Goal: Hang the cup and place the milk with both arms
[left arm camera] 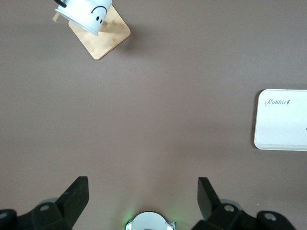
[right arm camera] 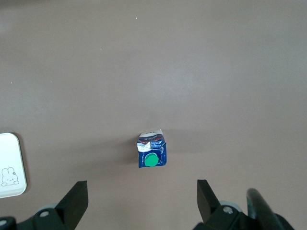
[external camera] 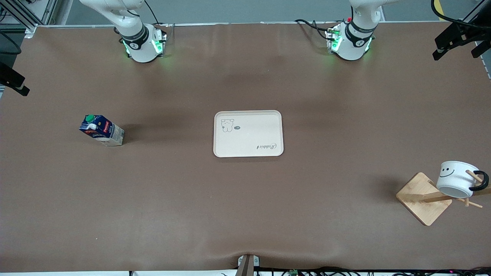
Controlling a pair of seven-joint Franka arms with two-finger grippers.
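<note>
The front view shows the bases and lower links of both arms, at the table's edge farthest from the front camera; both grippers appear only in part, at the picture's edges. The wrist views show them too. The left gripper [left arm camera: 143, 194] hangs high over bare brown table [external camera: 345, 115] toward the left arm's end, its two black fingers [left arm camera: 76, 194] spread wide apart with nothing between them. The right gripper [right arm camera: 142, 196] hangs high over the table toward the right arm's end, fingers [right arm camera: 76, 196] likewise wide apart and empty. Both arms wait raised.

The cup [external camera: 456, 179], a white mug with a black smiley face, hangs by its black loop handle [external camera: 481, 181] on a peg of the wooden mug stand [external camera: 424, 197], tilted with its mouth angled downward. The stand sits at the left arm's end, nearer the front camera than the tray. The left wrist view catches the cup [left arm camera: 84, 14] on the stand's square bamboo base [left arm camera: 108, 36], but not the handle's seating on the peg, which the front view shows.

The milk carton [external camera: 101, 130] stands upright on the table at the right arm's end, green cap on top. The right wrist view looks straight down on it [right arm camera: 152, 154], well apart from the tray.

The cream tray [external camera: 248, 133], printed with a small cartoon animal and the word "Rabbit", lies at the table's middle and holds nothing.
</note>
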